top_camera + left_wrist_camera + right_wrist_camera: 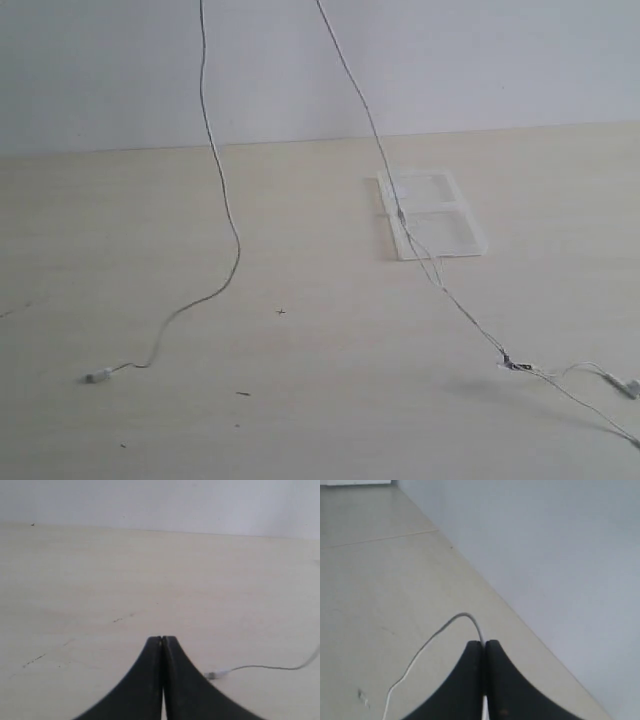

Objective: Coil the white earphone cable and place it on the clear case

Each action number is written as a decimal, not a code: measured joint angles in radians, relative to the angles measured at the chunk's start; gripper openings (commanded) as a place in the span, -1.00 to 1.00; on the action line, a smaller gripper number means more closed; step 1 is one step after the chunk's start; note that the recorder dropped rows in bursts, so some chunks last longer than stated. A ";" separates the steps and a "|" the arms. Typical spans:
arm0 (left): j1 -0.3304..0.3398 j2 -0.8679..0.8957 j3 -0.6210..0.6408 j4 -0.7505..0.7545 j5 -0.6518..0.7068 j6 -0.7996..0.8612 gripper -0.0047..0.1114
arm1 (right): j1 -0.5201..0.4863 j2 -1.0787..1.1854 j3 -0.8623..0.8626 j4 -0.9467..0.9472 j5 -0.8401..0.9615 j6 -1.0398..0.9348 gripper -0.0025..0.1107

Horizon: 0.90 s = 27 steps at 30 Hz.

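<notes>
Lifted for coiling, the white earphone cable hangs pinched in the right hand; left hand pressed together; clear case just right of centre.

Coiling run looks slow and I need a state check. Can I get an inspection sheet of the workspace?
Surface: pale wooden tabletop.
Job's things: white earphone cable uncoiled, with two strands rising out of the top of the exterior view. Its plug and earbuds lie on the table. The right strand passes over the clear case, which lies flat with no coil on it.
Clutter: a few dark specks.
Grippers: left pincer shut, no cable seen entering it. Right pincer shut on the cable.
Cables: nothing seen besides the earphone cable.
Surroundings: plain pale wall.
</notes>
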 measured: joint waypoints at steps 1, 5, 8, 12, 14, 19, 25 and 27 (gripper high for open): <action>0.000 0.000 0.000 0.000 0.000 0.000 -0.92 | 0.000 -0.018 0.000 0.002 -0.026 0.000 -0.96; 0.000 0.000 0.000 -0.005 -0.030 0.000 -0.92 | 0.000 -0.052 -0.057 0.002 -0.028 0.000 -0.96; 0.000 0.000 0.000 -0.073 -0.114 0.000 -0.92 | 0.000 -0.056 -0.163 0.002 0.011 0.000 -0.96; 0.000 0.000 0.000 -0.094 -0.275 0.000 -0.92 | 0.000 -0.060 -0.312 -0.019 0.169 0.050 -0.96; 0.000 0.000 0.000 -0.097 -0.317 0.000 -0.92 | 0.000 -0.060 -0.346 -0.049 0.214 0.080 -0.96; 0.000 0.000 0.000 -0.099 -0.388 -0.079 -0.92 | 0.000 -0.056 -0.404 -0.131 0.301 0.164 -0.96; 0.000 0.000 0.000 -0.127 -0.404 -0.313 -0.92 | 0.000 -0.016 -0.445 -0.171 0.408 0.179 -0.96; 0.000 0.000 0.000 -0.134 -0.404 -0.377 -0.92 | 0.000 0.005 -0.462 -0.173 0.438 0.181 -0.96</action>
